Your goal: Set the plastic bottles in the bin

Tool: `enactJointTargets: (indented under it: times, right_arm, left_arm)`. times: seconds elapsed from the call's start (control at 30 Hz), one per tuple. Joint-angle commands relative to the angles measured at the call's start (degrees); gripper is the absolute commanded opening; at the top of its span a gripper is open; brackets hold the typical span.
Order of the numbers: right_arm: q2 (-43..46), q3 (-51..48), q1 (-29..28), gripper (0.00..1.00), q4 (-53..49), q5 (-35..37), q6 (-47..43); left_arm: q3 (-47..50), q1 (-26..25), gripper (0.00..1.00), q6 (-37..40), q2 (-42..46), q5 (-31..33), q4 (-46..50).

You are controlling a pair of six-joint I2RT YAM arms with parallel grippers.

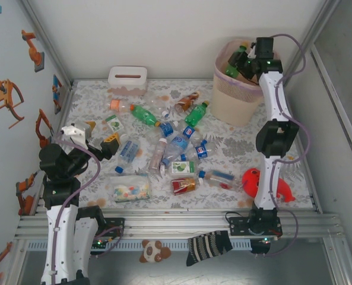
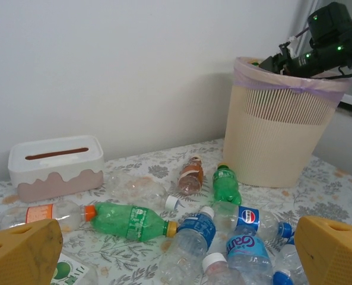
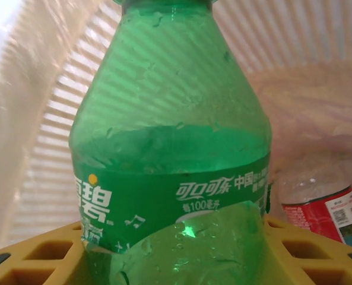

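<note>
The right arm's fingers, clamped on a green bottle, held it inside the bin at the desk's far right, release seemingly due next, while the left arm's fingers stood wide apart near the other bottles.

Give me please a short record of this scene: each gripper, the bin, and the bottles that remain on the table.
left gripper: open, holds nothing, above the left side of the table
right gripper: shut on a green bottle, at the bin's mouth
bin: far right corner, upright; a red-labelled bottle lies inside
bottles on table: many, lying scattered across the middle
task state: not finished
</note>
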State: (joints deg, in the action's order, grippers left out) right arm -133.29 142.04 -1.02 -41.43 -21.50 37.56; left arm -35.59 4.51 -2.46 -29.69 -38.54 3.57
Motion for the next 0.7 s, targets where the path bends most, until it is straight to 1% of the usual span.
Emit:
enactJointTargets:
  times: [0.0,0.17,0.33,0.43,0.57,0.67]
  right_arm:
    - [-1.94,2.24,0.93,0.53,0.52,-4.2,1.65]
    - [-5.44,2.78,1.02,0.53,-0.6,-7.18,1.56]
    - [-6.71,2.53,1.02,0.54,-2.77,-6.45,-0.01]
    - [-6.71,2.5,1.02,0.59,-4.55,-4.6,-1.11]
    - [-6.46,2.52,1.03,0.68,-5.35,-4.26,-1.28]
    - [-5.95,2.54,1.1,0.71,-5.42,-4.17,-1.26]
  left_arm:
    - [-0.16,-0.29,1.0,1.16,0.99,0.05,0.0]
    - [-0.29,-0.56,0.99,1.19,1.1,0.56,0.18]
    - [-0.35,-0.56,0.99,1.33,1.21,1.0,0.48]
    - [-0.35,-0.56,0.99,1.34,1.08,1.02,0.43]
    - [-0.35,-0.56,0.99,1.32,0.95,1.3,0.4]
    - [-0.35,-0.56,0.99,1.26,1.03,1.56,0.51]
